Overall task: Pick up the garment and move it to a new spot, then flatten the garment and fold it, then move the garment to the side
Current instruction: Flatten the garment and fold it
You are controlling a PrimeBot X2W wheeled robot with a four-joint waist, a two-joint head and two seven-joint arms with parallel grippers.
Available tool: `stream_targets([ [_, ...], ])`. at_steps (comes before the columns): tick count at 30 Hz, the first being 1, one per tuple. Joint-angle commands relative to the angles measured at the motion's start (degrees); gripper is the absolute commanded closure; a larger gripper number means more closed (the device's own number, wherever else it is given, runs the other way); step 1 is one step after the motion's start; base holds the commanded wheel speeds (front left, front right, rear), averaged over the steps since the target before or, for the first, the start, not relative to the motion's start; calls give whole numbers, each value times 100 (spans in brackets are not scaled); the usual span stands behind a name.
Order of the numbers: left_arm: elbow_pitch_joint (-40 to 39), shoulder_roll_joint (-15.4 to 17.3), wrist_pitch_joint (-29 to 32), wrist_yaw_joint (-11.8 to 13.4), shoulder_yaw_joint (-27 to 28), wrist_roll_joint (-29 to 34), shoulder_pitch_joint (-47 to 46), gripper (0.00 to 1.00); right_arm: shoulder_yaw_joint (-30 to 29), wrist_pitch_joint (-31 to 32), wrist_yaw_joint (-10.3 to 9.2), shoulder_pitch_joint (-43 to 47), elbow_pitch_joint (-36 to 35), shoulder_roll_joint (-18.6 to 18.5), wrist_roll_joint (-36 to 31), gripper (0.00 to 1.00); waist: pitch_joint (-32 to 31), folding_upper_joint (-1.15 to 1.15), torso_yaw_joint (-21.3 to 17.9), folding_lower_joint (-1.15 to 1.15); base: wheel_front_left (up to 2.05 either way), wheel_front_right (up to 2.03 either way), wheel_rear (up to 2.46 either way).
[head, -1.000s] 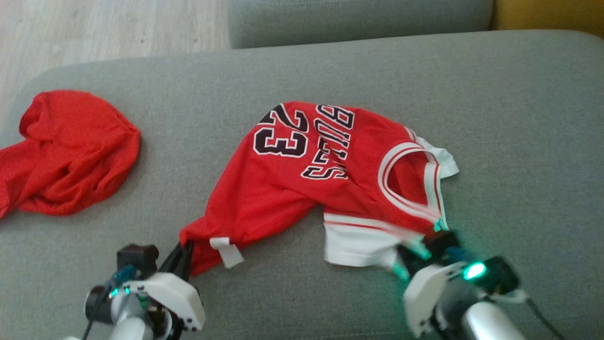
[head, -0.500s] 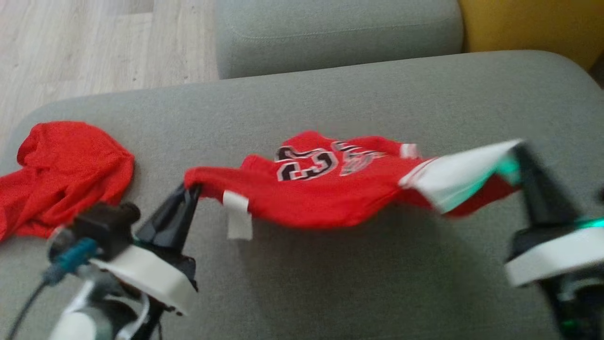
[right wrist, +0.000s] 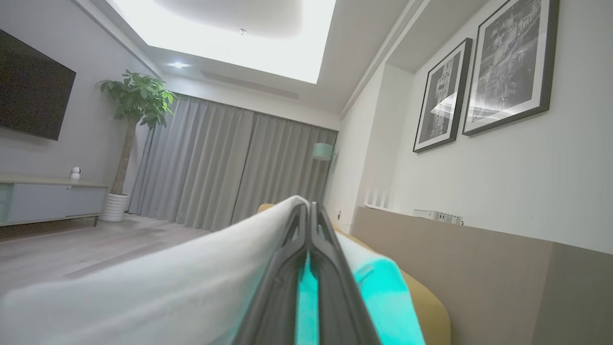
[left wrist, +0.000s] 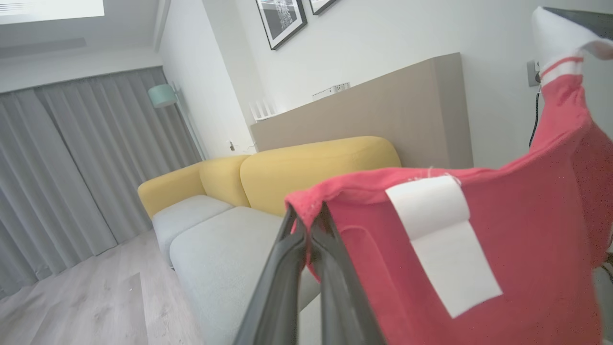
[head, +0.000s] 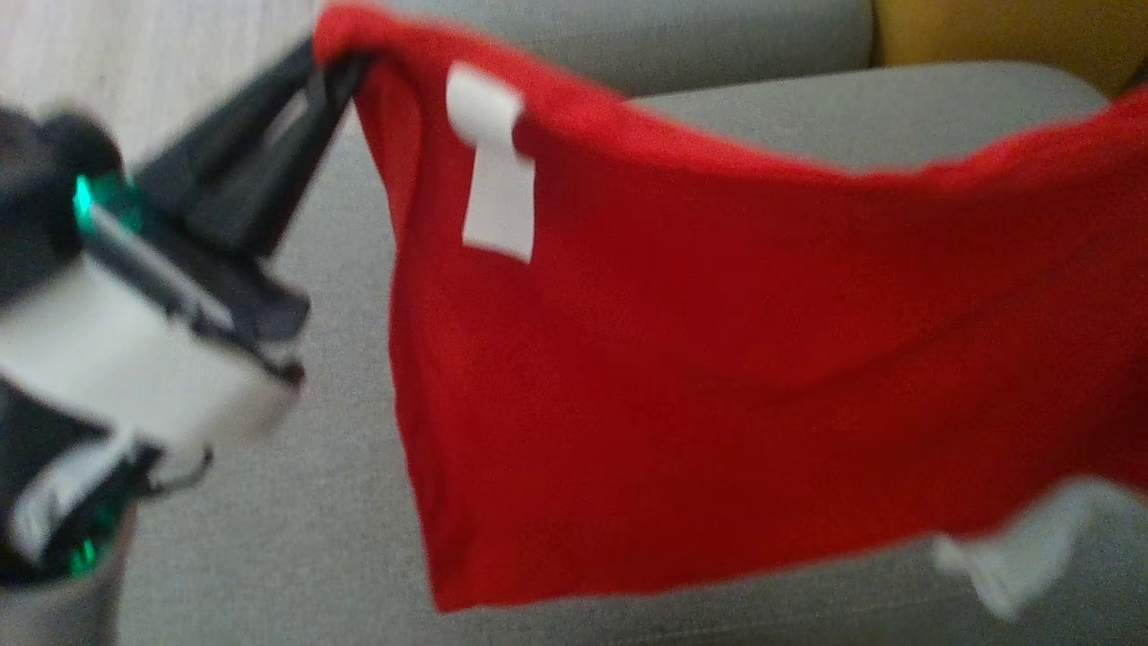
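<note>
Largest: grey sofa seat, underneath everything in the head view, with a grey back cushion at the far edge and a yellow cushion at the far right corner. In the left wrist view, grey seats again, backed by yellow sofa cushions, a beige partition behind, grey curtains at the left.

Next: red jersey, off the seat, stretched in the air as a wide sheet between the two grippers. Hangs from a top edge running from far left to right, sags a little in the middle, drops toward the near side with its lower edge loose. Plain red on the side facing the head camera, blurred. Shows paler red in the left wrist view, rising to white-and-red trim at the upper right.

Then: left gripper, at the far left, dark fingers pressed together on the jersey's top left corner; same pinch in its own view, cloth bunched over the fingertips. Right gripper, fingers closed flat against each other on a white part of the jersey, white fabric draped down both sides, tinged teal on the right.

Smaller: white trim panel, dangling at the near right below the red edge. Smallest: white label, just right of the left gripper's pinch, hanging from the top edge; folded over the hem in the left wrist view.
</note>
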Motion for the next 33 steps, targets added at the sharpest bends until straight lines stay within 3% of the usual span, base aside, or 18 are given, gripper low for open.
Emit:
stream_targets([
  [1, -1, 246, 105, -1, 208, -15, -425, 100, 175, 99, 37, -277, 20, -108, 88, 100, 228, 0, 28, 0, 0, 0, 0],
  [7, 1230, 283, 351, -59, -23, -87, -1680, 100, 888, 85, 37, -1587, 1253, -441, -99, 100, 1126, 0, 219, 0, 0, 0, 0],
  [11, 2467, 334, 103, -95, -243, 264, -2649, 100, 1485, -318, 37, -2716, 2406, -331, -510, 100, 1774, 0, 365, 0, 0, 0, 0],
  [14, 3490, 222, -437, -102, -342, 640, -3471, 100, 1717, -841, 37, -3706, 3371, -27, -972, 100, 2173, 0, 430, 0, 0, 0, 0],
  [17, 4489, -8, -1356, -8, -368, 1030, -4266, 100, 1669, -1559, 37, -4601, 4319, 346, -1550, 100, 2449, 0, 467, 0, 0, 0, 0],
  [21, 5727, -347, -2571, 120, -531, 1410, -4911, 100, 1540, -2353, 37, -5198, 5306, 813, -2024, 100, 2684, 0, 465, 0, 0, 0, 0],
  [26, 6844, -563, -3571, 181, -812, 1683, -4861, 100, 1587, -2962, 37, -4667, 5893, 889, -2025, 100, 2706, 0, 420, 0, 0, 0, 0],
  [33, 7179, -341, -4288, 138, -1153, 1727, -3024, 100, 1981, -3227, 37, -1786, 5198, 694, -1391, 100, 2069, 0, 248, 0, 0, 0, 0],
])
